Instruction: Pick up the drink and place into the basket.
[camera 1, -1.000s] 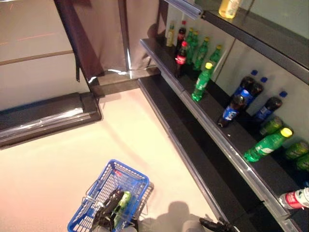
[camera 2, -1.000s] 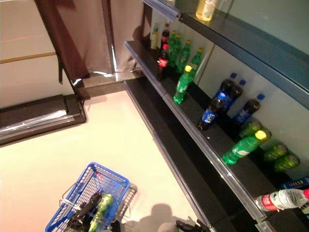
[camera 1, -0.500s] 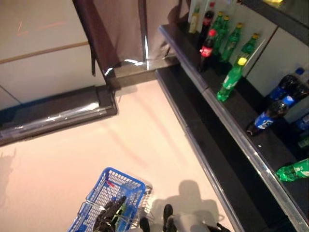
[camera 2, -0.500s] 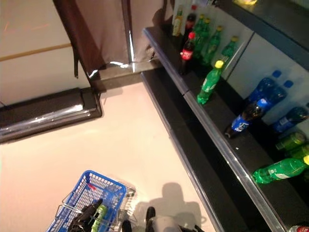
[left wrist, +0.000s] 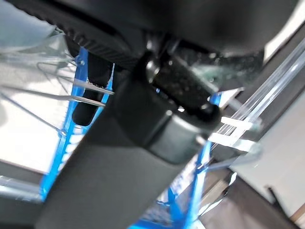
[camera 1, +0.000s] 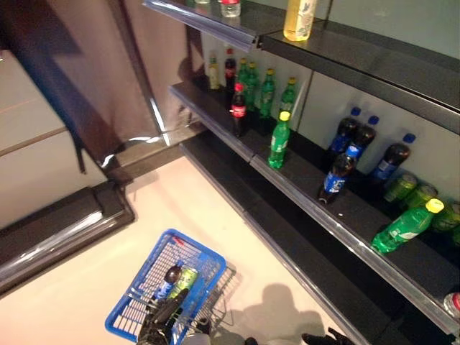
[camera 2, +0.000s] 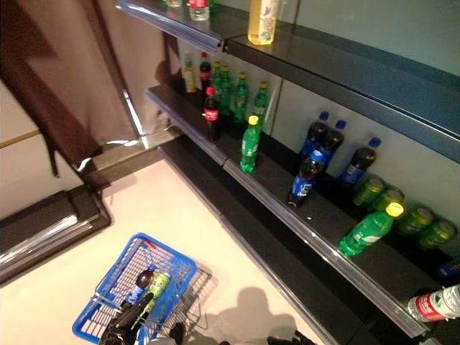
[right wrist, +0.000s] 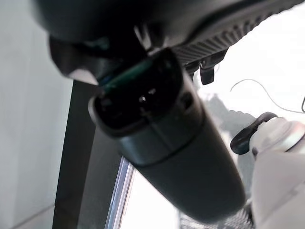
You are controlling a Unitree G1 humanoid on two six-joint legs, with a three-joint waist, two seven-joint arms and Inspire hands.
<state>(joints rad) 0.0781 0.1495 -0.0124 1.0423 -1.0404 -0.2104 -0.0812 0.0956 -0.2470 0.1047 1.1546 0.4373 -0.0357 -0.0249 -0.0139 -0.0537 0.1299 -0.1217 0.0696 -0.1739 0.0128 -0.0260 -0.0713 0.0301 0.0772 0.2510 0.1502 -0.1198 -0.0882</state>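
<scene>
Blue basket holds bottles, left hand gripping it

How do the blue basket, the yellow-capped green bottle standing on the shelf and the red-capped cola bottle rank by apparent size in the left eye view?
1. Blue basket, by far.
2. Yellow-capped green bottle.
3. Red-capped cola bottle, farther off, so unsure.

Both eye views look down from the head at the floor, the blue basket and the shelves running along the right, the right eye set slightly aside. The left wrist view sits very close behind the left hand, facing the basket wires. The right wrist view looks past the right hand at floor and shelf base.
</scene>
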